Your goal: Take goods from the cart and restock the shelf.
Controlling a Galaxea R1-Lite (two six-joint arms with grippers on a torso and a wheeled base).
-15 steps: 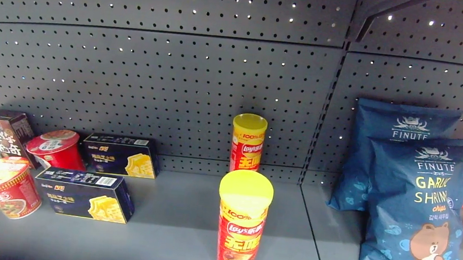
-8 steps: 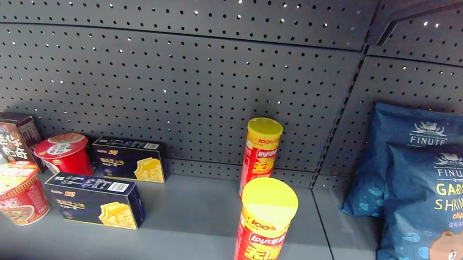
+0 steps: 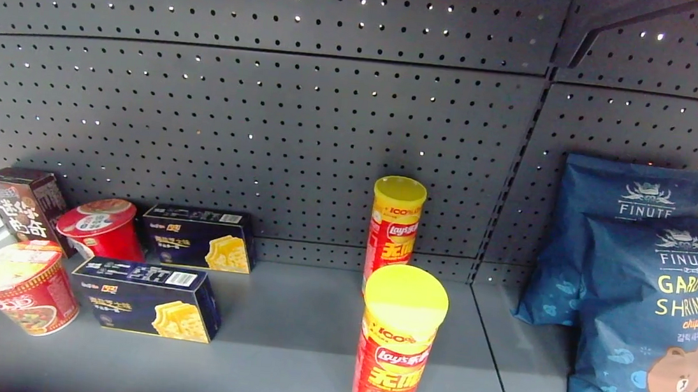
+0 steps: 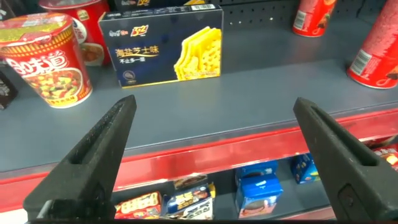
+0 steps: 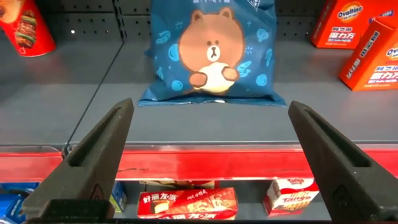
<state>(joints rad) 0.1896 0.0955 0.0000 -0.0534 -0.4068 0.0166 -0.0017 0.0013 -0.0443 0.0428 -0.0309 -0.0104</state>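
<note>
On the shelf (image 3: 282, 356) we see the front chip can (image 3: 396, 354) standing upright near the edge. The rear chip can (image 3: 395, 226) stands at its 12 o'clock, against the pegboard (image 3: 267, 118). Toward 9 o'clock lie the front blue box (image 3: 147, 300) and the rear blue box (image 3: 199, 238), then the front noodle cup (image 3: 26, 293) and the rear noodle cup (image 3: 99, 226). At 3 o'clock the front chip bag (image 3: 654, 315) leans on the rear chip bag (image 3: 575, 243). Our left claw (image 4: 214, 104) is spread wide and holds nothing, facing the front blue box. Our right claw (image 5: 210, 107), equally wide and empty, faces the front chip bag.
</note>
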